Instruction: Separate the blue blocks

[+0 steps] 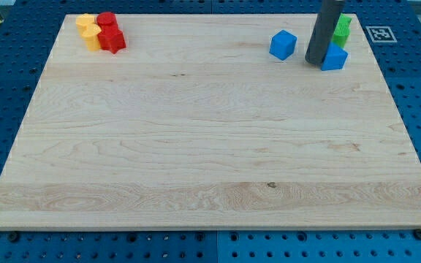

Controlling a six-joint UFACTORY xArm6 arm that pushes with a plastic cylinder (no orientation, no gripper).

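A blue cube (283, 44) sits near the view's top right of the wooden board (203, 146). A second blue block (334, 58) lies further right, a gap between the two. My tip (315, 61) stands in that gap, touching or nearly touching the left side of the second blue block. The dark rod hides part of that block and of a green block (342, 28) just above it.
At the view's top left, two yellow blocks (89, 31) and two red blocks (110, 33) are bunched together. A fiducial tag (378, 33) lies off the board's top right corner. The board rests on a blue perforated table.
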